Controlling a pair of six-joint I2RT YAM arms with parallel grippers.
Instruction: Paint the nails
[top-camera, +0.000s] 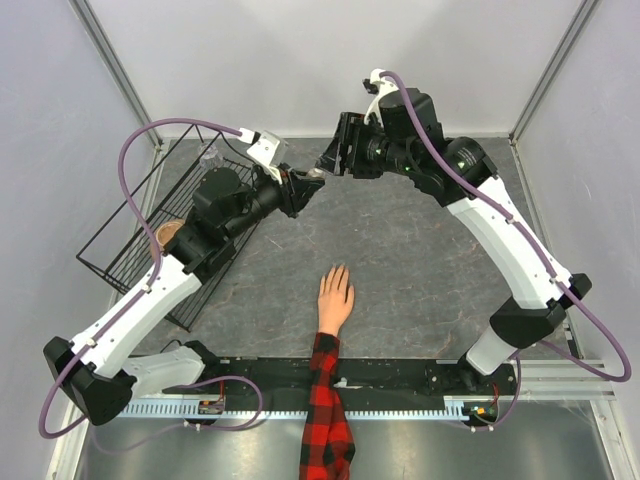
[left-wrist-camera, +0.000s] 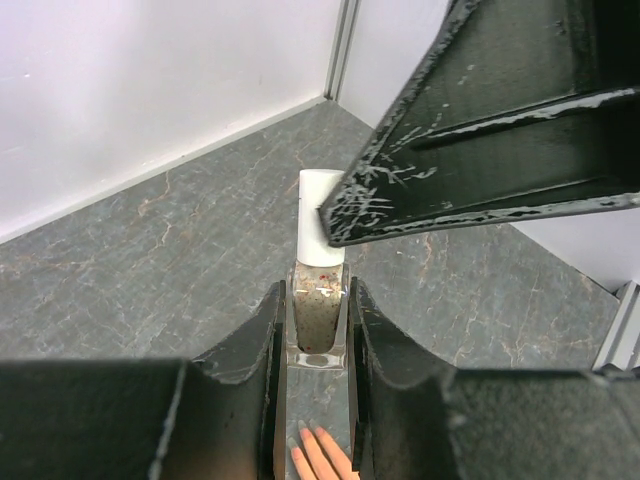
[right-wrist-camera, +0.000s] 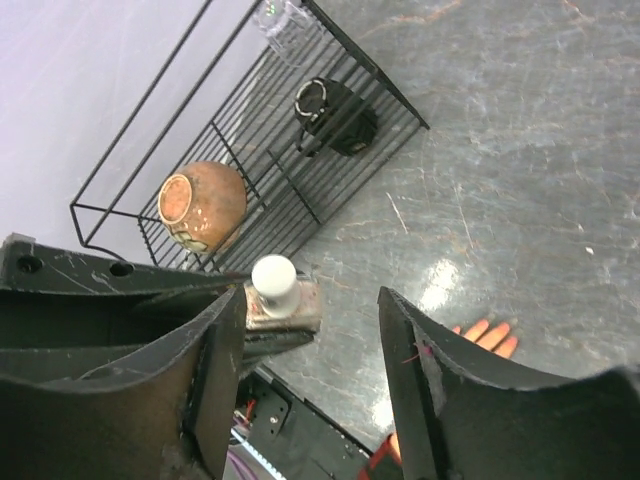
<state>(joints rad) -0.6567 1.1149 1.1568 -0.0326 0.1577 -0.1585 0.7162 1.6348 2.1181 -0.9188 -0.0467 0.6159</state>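
The peach mannequin hand with a red-and-black plaid sleeve lies palm down at the table's near middle. Its nails are too small to make out from above. Its fingertips show in the left wrist view and the right wrist view. My left gripper is shut on a small glass nail polish bottle with a white cap, held above the table. My right gripper is open. The cap stands between its fingers, close to the left finger.
A black wire basket stands at the left. It holds a brown pot, a black object and a clear item. Grey walls close in the back and sides. A black rail runs along the near edge.
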